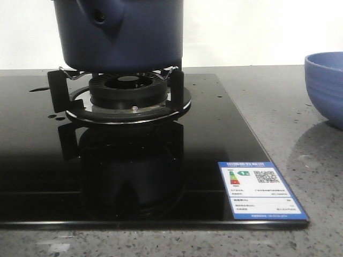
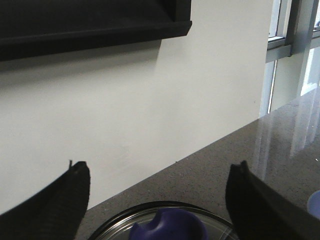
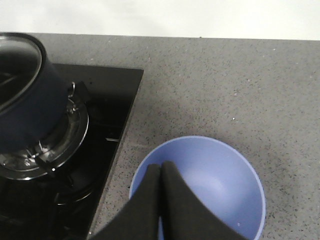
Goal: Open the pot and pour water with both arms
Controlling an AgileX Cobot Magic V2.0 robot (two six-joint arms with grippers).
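The dark navy pot [image 1: 126,35] stands on the burner at the back of the black hob; its handle mount with a small hole [image 1: 100,17] faces me. It also shows in the right wrist view [image 3: 27,105] with its glass lid [image 3: 17,67] on. In the left wrist view the glass lid [image 2: 125,222] with its blue knob [image 2: 170,226] lies just below my left gripper [image 2: 160,172], which is open with its fingers wide apart either side of the knob. My right gripper [image 3: 161,167] is shut and empty, above the light blue bowl [image 3: 225,180].
The black glass hob [image 1: 203,139] carries an energy label [image 1: 260,190] at its front right corner. The light blue bowl [image 1: 327,85] stands on the grey speckled counter [image 1: 278,107] to the right of the hob. A white wall runs behind.
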